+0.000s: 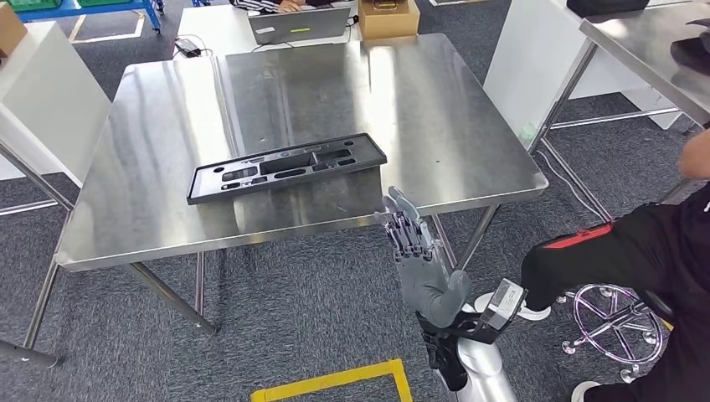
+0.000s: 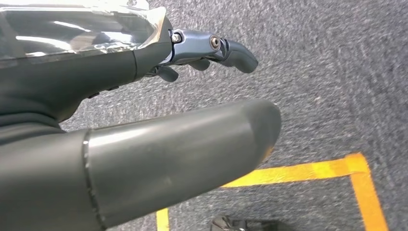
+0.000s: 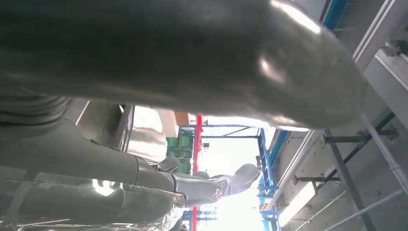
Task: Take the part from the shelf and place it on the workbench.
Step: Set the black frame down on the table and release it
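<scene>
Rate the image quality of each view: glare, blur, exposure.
Head view: sharp and evenly lit, with soft ceiling glare streaking the steel workbench behind the black part; right hand crisp. Left wrist view: left hand close and a little soft, carpet well exposed. Right wrist view: strongly backlit, the bright background blown out white, the thumb dark and blurred.

From high on our body we look forward and down over the steel workbench (image 1: 335, 84), its near edge below mid-picture, carpet and a yellow floor marking (image 1: 335, 381) nearest us. Our left wrist camera sits close behind the left hand (image 2: 144, 144), facing down at the carpet and the same yellow floor marking (image 2: 337, 168). Our right wrist camera sits tight behind the right hand (image 3: 192, 62), tilted upward toward blue racking (image 3: 264, 159) and bright light.
</scene>
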